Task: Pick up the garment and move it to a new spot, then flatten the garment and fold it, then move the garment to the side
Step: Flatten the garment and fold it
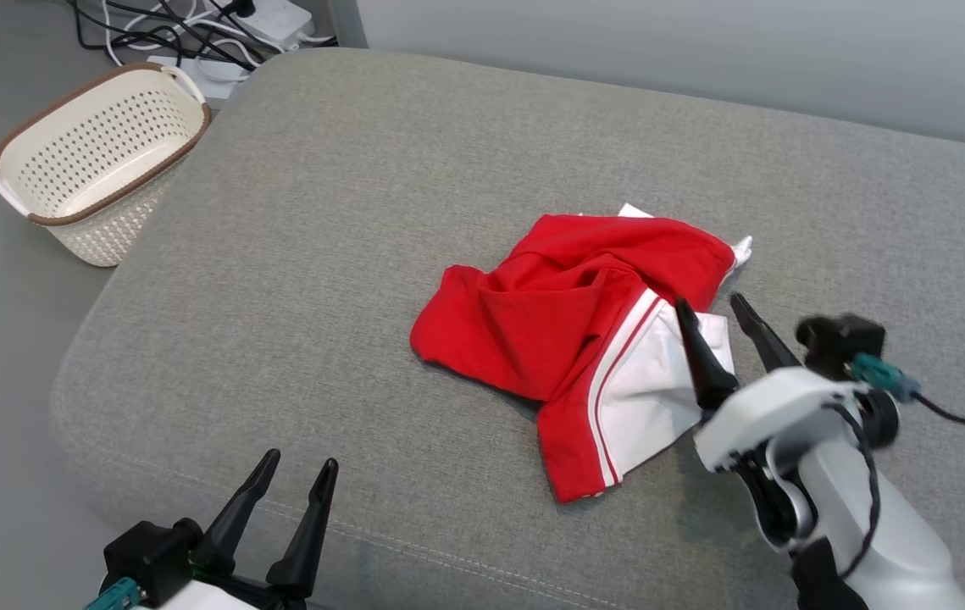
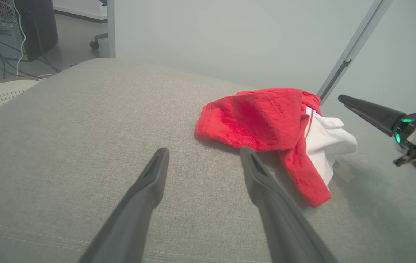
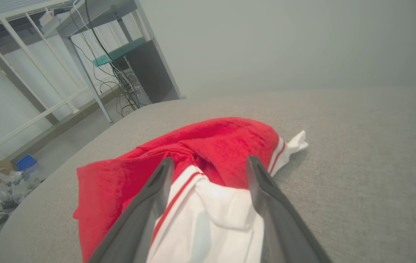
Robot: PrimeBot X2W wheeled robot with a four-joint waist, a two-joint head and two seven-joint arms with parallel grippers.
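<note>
R gripper (image 1: pixel 709 303): jaws gaping wide, holding nothing, hovering just over white part of garment (image 1: pixel 567 322), which is lying crumpled on cushion (image 1: pixel 279 254) w/ red bulk spreading ahead and to gripper's left; L gripper (image 1: pixel 300 462), also gaping empty, is sitting well apart at near edge, so R arm is nearer.

- The left claw (image 1: pixel 300 463) sits low at the lower left of the head view, its two dark fingers spread apart and pointing up.
- The right claw (image 1: pixel 709 302) reaches forward from its pale forearm (image 1: pixel 872 525), fingers parted wide.
</note>
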